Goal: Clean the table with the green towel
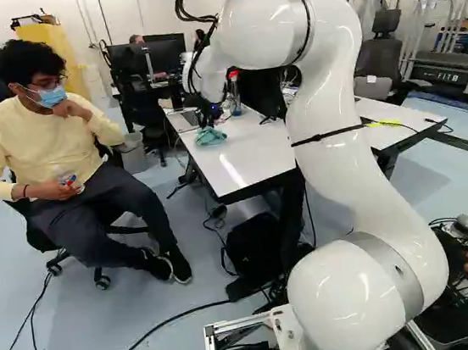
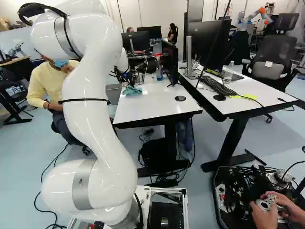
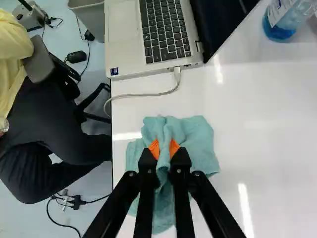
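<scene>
Over the white table [image 1: 244, 152], the gripper [image 1: 208, 120] is low at the edge beside the seated person in the left base view. The green towel [image 1: 210, 136] lies bunched beneath it; in the right base view the towel [image 2: 132, 90] shows on the table's left part. Seen from the wrist, the gripper [image 3: 164, 148] is shut on a raised fold of the towel [image 3: 195, 141], orange pads on both sides of the cloth. The rest of the towel spreads crumpled on the tabletop around the fingers.
Ahead of the towel stand an open laptop [image 3: 126, 29] with a cable and a bottle of blue liquid [image 3: 287, 20]. A seated person [image 1: 53, 163] is close beside the table. A second table [image 2: 252, 90] holds a monitor [image 2: 214, 43] and keyboard [image 2: 219, 86]. Another robot [image 2: 252, 16] stands far back.
</scene>
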You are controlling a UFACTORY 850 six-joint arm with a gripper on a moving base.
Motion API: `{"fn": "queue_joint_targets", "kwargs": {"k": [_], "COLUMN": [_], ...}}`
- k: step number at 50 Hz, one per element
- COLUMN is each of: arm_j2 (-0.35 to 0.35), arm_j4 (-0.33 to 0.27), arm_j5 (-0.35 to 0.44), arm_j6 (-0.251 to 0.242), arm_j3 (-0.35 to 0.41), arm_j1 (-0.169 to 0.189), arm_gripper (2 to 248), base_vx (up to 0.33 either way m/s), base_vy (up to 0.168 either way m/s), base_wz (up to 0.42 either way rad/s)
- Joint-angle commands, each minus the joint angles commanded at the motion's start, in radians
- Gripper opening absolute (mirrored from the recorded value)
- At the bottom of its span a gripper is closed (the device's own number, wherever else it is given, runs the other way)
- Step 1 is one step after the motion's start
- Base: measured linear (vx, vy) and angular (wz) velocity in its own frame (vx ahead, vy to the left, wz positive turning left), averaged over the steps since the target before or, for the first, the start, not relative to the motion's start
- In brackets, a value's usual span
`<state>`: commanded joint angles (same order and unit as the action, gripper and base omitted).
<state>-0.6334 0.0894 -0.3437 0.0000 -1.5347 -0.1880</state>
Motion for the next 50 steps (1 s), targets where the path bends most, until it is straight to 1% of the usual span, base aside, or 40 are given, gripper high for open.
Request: {"fn": "queue_joint_targets", "kwargs": {"k": [21, 50], "arm_j2": [-0.007, -0.007], "arm_j4": [0.0, 0.0], "arm_j5": [-0.008, -0.113], "arm_j6": [0.0, 0.0], "arm_j3": [-0.002, -0.002], "arm_j1": [0.0, 0.0], "arm_gripper": [41, 41], "base_vx": [0.0, 0.0], "base_vy": [0.0, 0.0], "base_wz": [0.0, 0.0]}}
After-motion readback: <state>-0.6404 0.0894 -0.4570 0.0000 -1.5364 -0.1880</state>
